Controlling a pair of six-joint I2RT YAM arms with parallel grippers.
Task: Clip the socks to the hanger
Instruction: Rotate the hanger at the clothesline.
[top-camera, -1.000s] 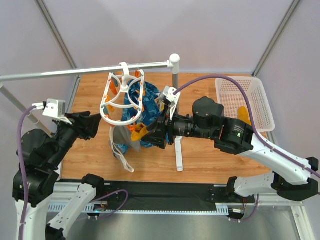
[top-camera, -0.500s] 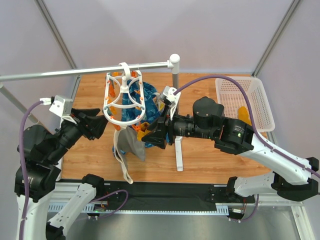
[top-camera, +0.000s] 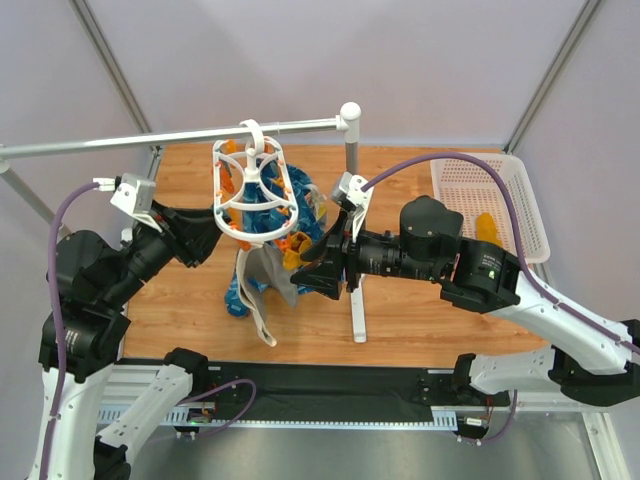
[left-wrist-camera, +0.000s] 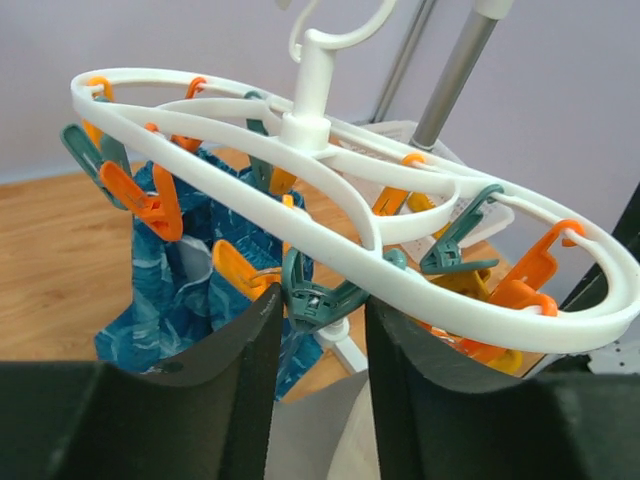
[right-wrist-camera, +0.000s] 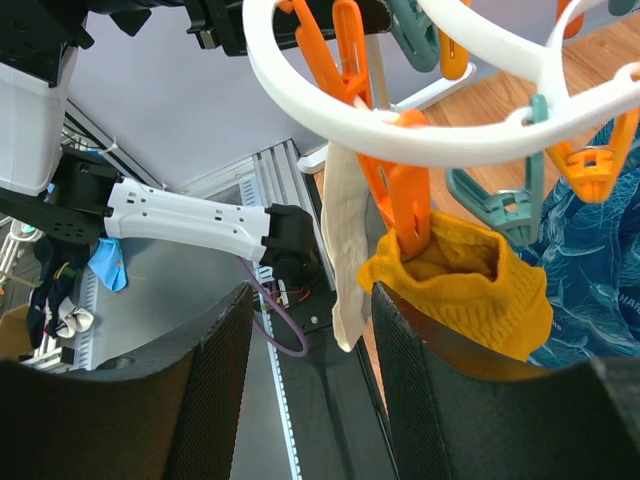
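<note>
Under orange clip (right-wrist-camera: 405, 212), yellow sock (right-wrist-camera: 485, 292)

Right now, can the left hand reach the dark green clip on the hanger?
Probably yes. The left hand sits just under the white hanger, and that teal clip hangs between its fingers, nothing blocking it.

The plastic oval hanger (left-wrist-camera: 305, 130) is white, its small clips (left-wrist-camera: 150, 200) orange and teal, the knit sock (right-wrist-camera: 480, 300) mustard-yellow, the cloth (left-wrist-camera: 160, 300) blue with pale waves.
</note>
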